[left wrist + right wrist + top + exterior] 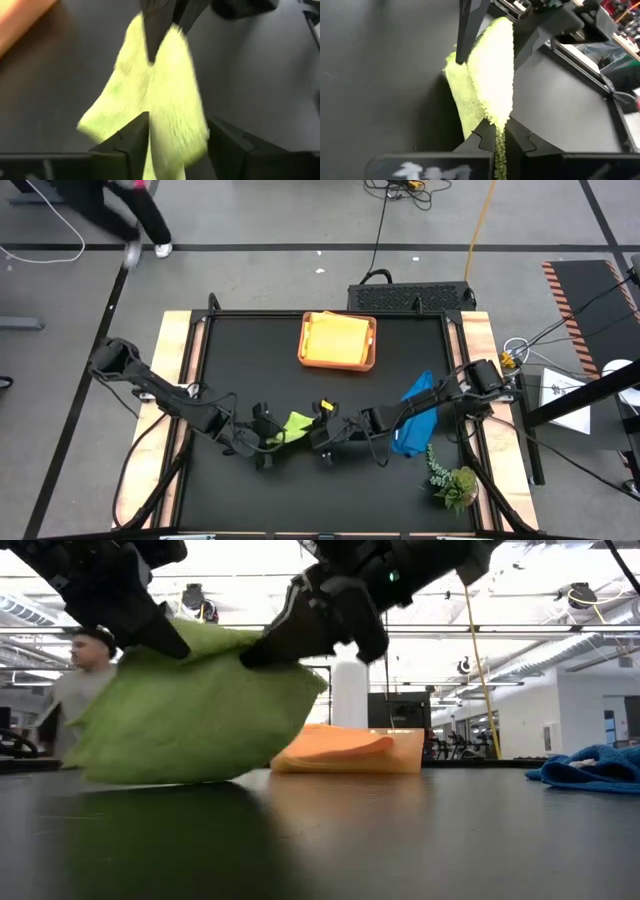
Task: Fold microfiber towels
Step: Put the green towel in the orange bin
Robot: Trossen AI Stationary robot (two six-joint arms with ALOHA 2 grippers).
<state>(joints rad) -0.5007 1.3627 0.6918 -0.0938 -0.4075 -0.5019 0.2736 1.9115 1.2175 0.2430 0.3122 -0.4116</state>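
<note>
A lime green towel [290,425] hangs between my two grippers near the table's front middle. Its lower part [150,772] rests on the table. My right gripper [499,137] is shut on one end of it. My left gripper [177,145] stands open, with the towel's other end between its fingers. In the high view, the left gripper [266,440] is left of the towel and the right gripper [322,432] is right of it. A blue towel [415,420] lies crumpled under the right arm. My left gripper's open fingers stand on either side of the towel's end [170,125]. The cloth lies against the inner side of one finger [135,137]; whether it touches the other I cannot tell. My right gripper pinches the towel's upper edge [496,120] between its two fingers, slanting down from the table's right. Several layers seem bunched there. The cloth sags from the fingers down to the table.
A shallow tray [338,366] with a yellow towel [335,335] in it stands at the table's far middle. A leafy plant sprig [452,480] lies at the near right. A person [85,670] is in the room beyond the table's far left.
</note>
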